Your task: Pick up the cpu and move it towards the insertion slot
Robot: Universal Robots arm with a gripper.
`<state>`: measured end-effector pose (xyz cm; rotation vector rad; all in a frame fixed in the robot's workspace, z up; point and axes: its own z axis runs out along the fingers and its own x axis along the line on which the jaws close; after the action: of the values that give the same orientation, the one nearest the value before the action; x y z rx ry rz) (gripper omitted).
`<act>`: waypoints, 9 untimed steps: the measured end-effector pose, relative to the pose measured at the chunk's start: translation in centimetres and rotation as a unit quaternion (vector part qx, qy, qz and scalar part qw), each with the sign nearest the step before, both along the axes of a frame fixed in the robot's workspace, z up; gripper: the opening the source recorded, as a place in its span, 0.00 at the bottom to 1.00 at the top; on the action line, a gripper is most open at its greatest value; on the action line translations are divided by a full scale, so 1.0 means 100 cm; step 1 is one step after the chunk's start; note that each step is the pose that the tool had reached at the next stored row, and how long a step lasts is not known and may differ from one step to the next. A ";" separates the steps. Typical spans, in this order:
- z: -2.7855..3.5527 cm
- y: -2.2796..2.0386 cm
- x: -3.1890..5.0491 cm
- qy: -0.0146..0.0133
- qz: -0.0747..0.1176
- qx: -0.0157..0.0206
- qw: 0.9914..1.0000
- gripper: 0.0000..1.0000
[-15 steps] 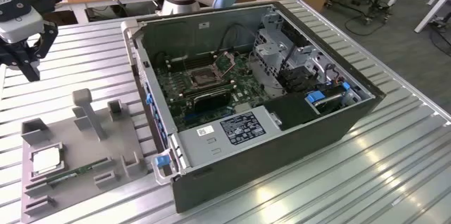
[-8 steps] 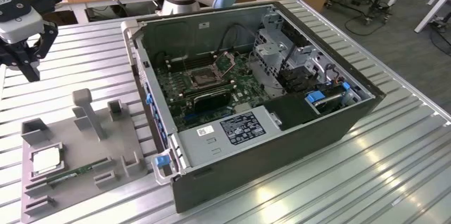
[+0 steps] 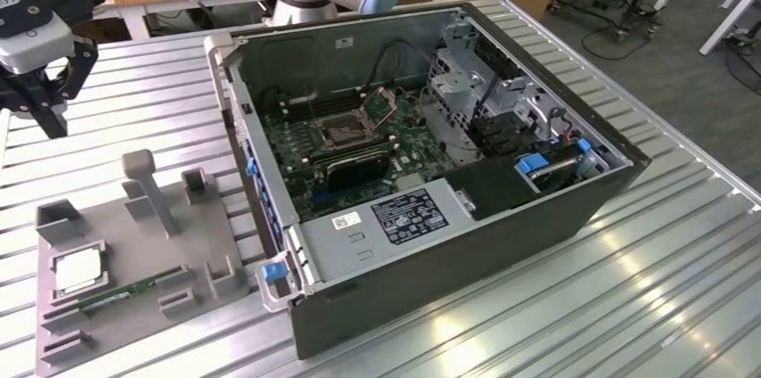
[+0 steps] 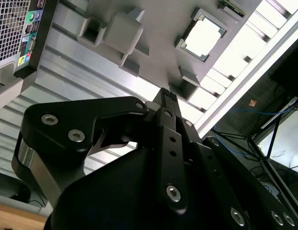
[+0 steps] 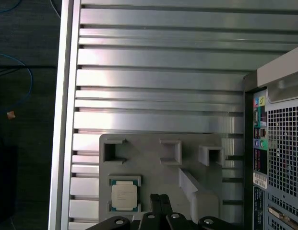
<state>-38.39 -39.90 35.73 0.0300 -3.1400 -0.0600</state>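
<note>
Well over the slatted worktop (image 3: 155,93), hovering with pincer (image 5: 159,199) closed on nothing, near the grey fixture (image 3: 125,316). At that fixture's edge, the cpu (image 3: 78,269) flat in its pocket; well apart, walled inside the open computer case (image 3: 476,253), the insertion slot (image 3: 345,131).

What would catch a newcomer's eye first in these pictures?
The open computer case dominates the slatted table, its motherboard bared with the insertion slot near its middle. At the exterior view's left the shiny cpu lies in a grey holder tray, and the gripper hangs shut and empty above that tray.
</note>
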 end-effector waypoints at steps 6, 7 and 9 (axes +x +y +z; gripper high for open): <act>0.0000 -0.0015 0.0000 0.000 0.000 0.000 1.000 0.11; 0.0000 -0.0020 0.0000 0.000 0.000 0.000 1.000 0.11; 0.0000 -0.0030 0.0000 0.000 0.000 0.000 1.000 0.11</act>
<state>-38.39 -40.20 35.73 0.0301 -3.1399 -0.0599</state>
